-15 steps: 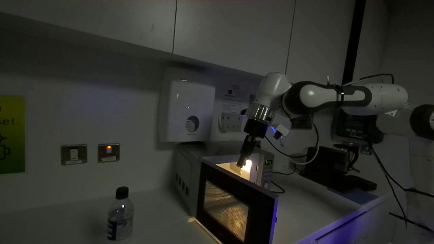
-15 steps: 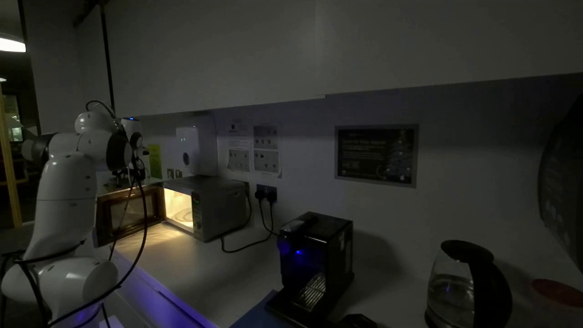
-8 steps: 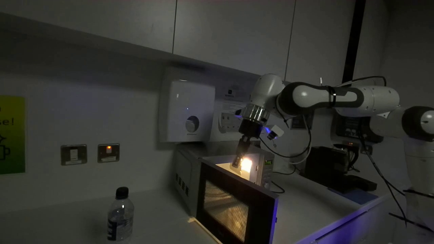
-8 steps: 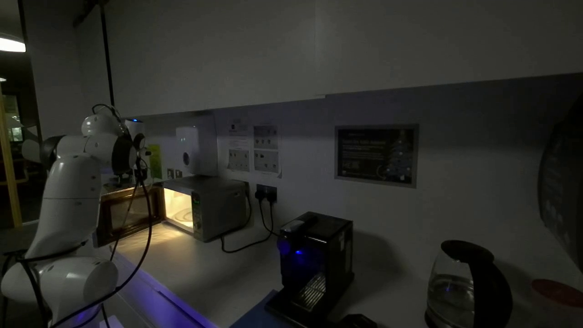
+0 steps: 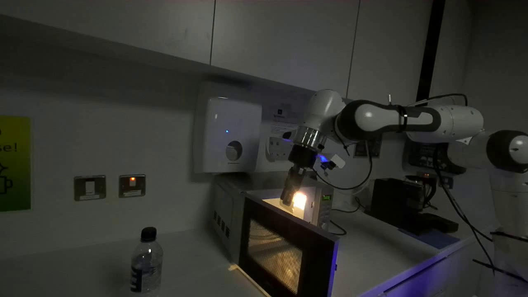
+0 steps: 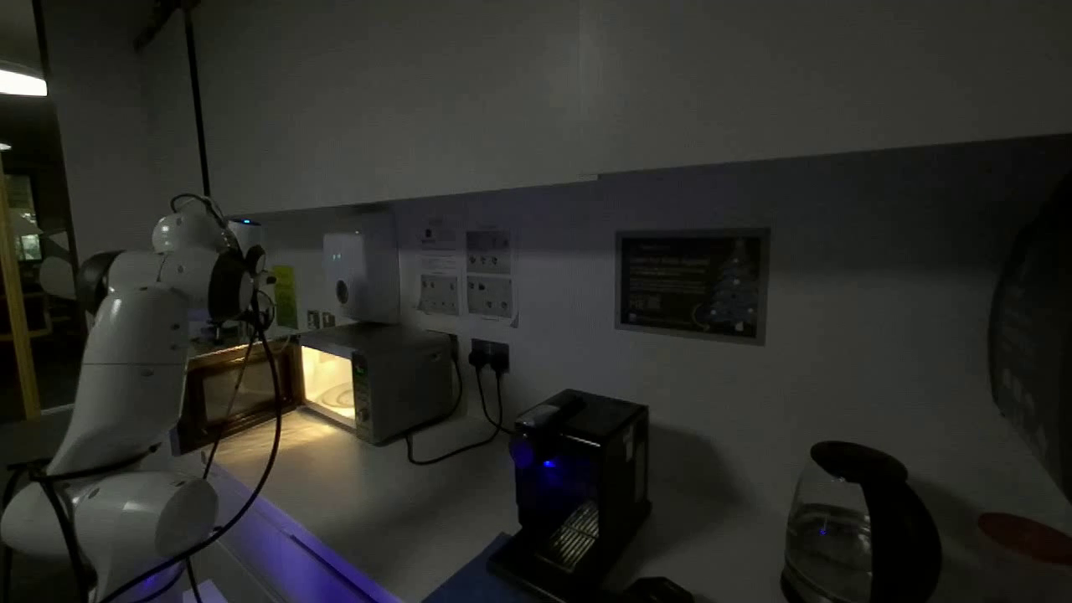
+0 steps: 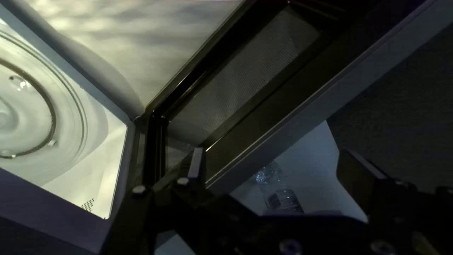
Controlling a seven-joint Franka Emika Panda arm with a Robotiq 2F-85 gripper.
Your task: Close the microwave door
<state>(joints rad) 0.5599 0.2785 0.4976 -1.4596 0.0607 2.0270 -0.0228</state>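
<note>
Pale counter carries grey microwave. In an exterior view: black coffee machine at microwave's 4 o'clock, blue mat at the machine's 8, kettle at the machine's 3. In an exterior view: clear bottle upright at microwave's 8 o'clock.

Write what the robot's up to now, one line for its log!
door: open | microwave: lit inside | gripper: open, holding nothing, near door, touch unclear | bottle: upright | to do: shut door
</note>
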